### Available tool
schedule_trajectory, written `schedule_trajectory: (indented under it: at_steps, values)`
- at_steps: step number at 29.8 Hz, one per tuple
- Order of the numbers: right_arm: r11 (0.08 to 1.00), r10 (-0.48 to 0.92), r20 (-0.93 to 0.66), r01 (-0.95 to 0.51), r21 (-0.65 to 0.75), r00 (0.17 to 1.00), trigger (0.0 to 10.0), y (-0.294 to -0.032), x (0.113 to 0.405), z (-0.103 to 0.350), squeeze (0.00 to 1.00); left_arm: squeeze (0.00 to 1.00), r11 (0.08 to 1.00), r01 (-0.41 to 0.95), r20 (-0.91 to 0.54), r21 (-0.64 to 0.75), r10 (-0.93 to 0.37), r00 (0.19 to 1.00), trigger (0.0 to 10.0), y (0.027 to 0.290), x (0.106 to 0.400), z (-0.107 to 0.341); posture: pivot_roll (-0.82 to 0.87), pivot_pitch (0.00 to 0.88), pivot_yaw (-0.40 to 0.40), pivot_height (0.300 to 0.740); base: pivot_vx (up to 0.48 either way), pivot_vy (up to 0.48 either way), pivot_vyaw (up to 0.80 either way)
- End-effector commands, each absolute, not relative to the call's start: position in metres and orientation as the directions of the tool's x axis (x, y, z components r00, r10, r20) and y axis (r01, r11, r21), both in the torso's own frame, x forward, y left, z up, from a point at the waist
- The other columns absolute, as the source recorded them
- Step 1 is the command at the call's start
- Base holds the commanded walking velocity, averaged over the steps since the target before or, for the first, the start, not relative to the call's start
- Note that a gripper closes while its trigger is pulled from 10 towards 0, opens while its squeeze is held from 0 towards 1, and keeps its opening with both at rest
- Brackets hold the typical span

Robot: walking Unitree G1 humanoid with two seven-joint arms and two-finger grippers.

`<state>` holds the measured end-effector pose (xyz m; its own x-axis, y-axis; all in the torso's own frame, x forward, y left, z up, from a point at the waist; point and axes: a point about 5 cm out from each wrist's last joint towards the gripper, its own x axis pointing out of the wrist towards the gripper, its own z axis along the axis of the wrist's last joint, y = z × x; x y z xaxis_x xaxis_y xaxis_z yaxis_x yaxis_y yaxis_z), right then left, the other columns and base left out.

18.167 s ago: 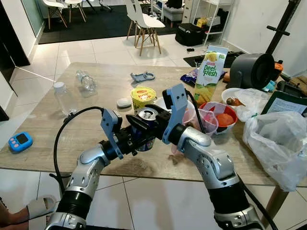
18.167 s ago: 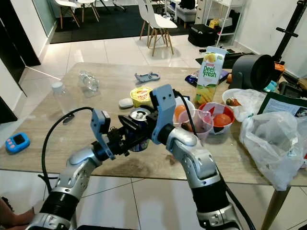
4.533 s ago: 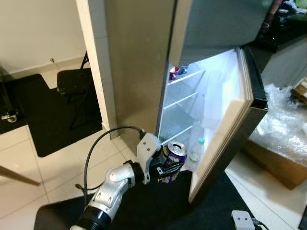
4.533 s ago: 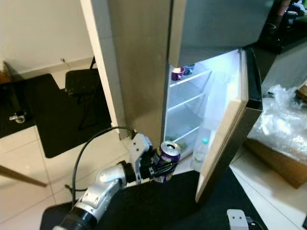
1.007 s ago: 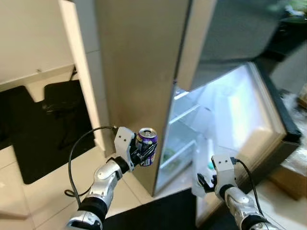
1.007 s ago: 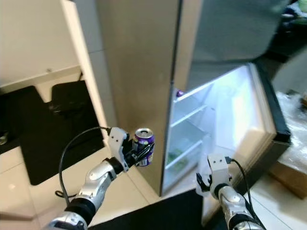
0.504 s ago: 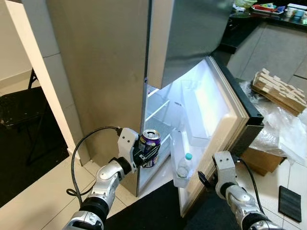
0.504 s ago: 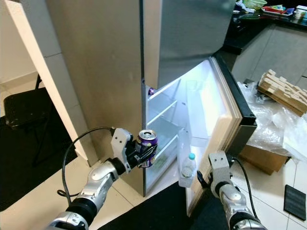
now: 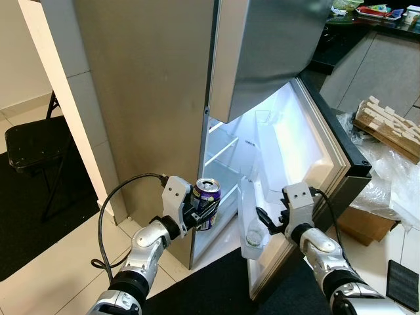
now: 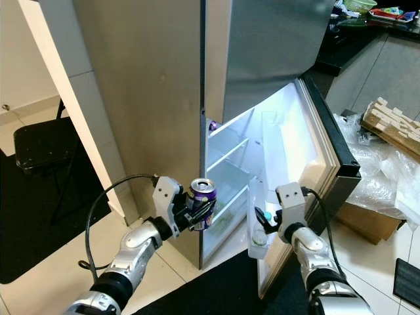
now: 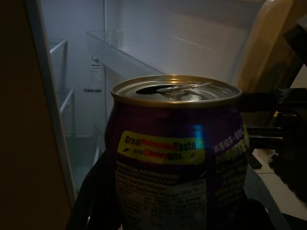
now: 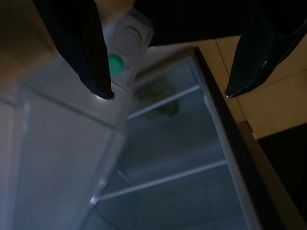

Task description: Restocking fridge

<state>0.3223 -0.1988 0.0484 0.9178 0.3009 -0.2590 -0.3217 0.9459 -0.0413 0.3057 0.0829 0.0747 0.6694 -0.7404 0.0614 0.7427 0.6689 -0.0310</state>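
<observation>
I see the fridge [image 9: 157,98], a tall brushed-metal cabinet, with its lower door [image 9: 315,190] swung wide and glass shelves [image 9: 222,154] lit inside. My left gripper [image 9: 209,211] clamps a glossy purple cylindrical can [image 9: 206,202], tab end up, just in front of the fridge's opening. My right gripper [image 12: 168,91], its tapered black fingers [image 12: 79,48] spread wide and holding nothing, hangs beside the door's clear plastic bin, where a green-capped bottle [image 10: 260,230] stands.
</observation>
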Motion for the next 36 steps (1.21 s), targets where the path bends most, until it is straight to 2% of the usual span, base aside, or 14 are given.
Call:
schedule_trajectory:
  at_steps: [1, 7, 12, 20, 22, 23, 26, 29, 34, 36]
  values:
    - [0.942, 0.313, -0.217, -0.332, -0.056, 0.925, 10.0, -0.197, 0.329, 0.058, 0.0, 0.0, 0.653, 0.757, 0.056, -0.031, -0.755, 0.653, 10.0, 0.078, 0.302, 0.072, 0.06, 0.0, -0.029, 0.74, 0.0, 0.0, 0.0]
    - [0.96, 0.208, -0.194, -0.238, -0.147, 0.959, 10.0, -0.206, 0.339, 0.072, 0.0, 0.0, 0.647, 0.762, 0.056, -0.028, -0.76, 0.648, 10.0, 0.077, 0.301, 0.072, 0.06, 0.0, -0.029, 0.74, 0.0, 0.0, 0.0]
    - [0.978, -0.003, -0.146, -0.028, -0.207, 0.989, 10.0, -0.234, 0.341, 0.082, 0.0, 0.0, 0.644, 0.765, 0.055, -0.028, -0.763, 0.644, 10.0, 0.076, 0.3, 0.072, 0.06, 0.0, -0.029, 0.74, 0.0, 0.0, 0.0]
    - [0.97, -0.093, -0.158, 0.054, -0.236, 0.983, 10.0, -0.25, 0.336, 0.079, 0.0, 0.0, 0.64, 0.768, 0.051, -0.027, -0.766, 0.64, 10.0, 0.077, 0.299, 0.071, 0.06, 0.0, -0.029, 0.74, 0.0, 0.0, 0.0]
    - [0.952, -0.18, -0.164, 0.129, -0.277, 0.97, 10.0, -0.263, 0.331, 0.077, 0.0, 0.0, 0.637, 0.771, 0.052, -0.026, -0.769, 0.637, 10.0, 0.076, 0.299, 0.071, 0.06, 0.0, -0.029, 0.74, 0.0, 0.0, 0.0]
    - [0.952, -0.18, -0.164, 0.129, -0.277, 0.97, 10.0, -0.263, 0.331, 0.077, 0.0, 0.0, 0.637, 0.771, 0.052, -0.026, -0.769, 0.637, 10.0, 0.076, 0.299, 0.071, 0.06, 0.0, -0.029, 0.74, 0.0, 0.0, 0.0]
    - [0.879, -0.365, -0.151, 0.287, -0.38, 0.919, 10.0, -0.294, 0.319, 0.078, 0.0, 0.0, 0.633, 0.774, 0.051, -0.026, -0.772, 0.633, 10.0, 0.076, 0.298, 0.071, 0.06, 0.0, -0.03, 0.74, 0.0, 0.0, 0.0]
    - [0.858, -0.409, -0.138, 0.328, -0.396, 0.902, 10.0, -0.304, 0.316, 0.079, 0.0, 0.0, 0.632, 0.774, 0.051, -0.027, -0.773, 0.633, 10.0, 0.076, 0.298, 0.071, 0.06, 0.0, -0.03, 0.74, 0.0, 0.0, 0.0]
    - [0.763, -0.557, -0.12, 0.449, -0.465, 0.822, 10.0, -0.334, 0.3, 0.081, 0.0, 0.0, 0.63, 0.776, 0.048, -0.027, -0.775, 0.63, 10.0, 0.076, 0.297, 0.07, 0.06, 0.0, -0.03, 0.74, 0.0, 0.0, 0.0]
    - [0.772, -0.547, -0.125, 0.441, -0.458, 0.828, 10.0, -0.333, 0.3, 0.081, 0.0, 0.0, 0.629, 0.777, 0.047, -0.026, -0.776, 0.629, 10.0, 0.076, 0.297, 0.07, 0.06, 0.0, -0.03, 0.74, 0.0, 0.0, 0.0]
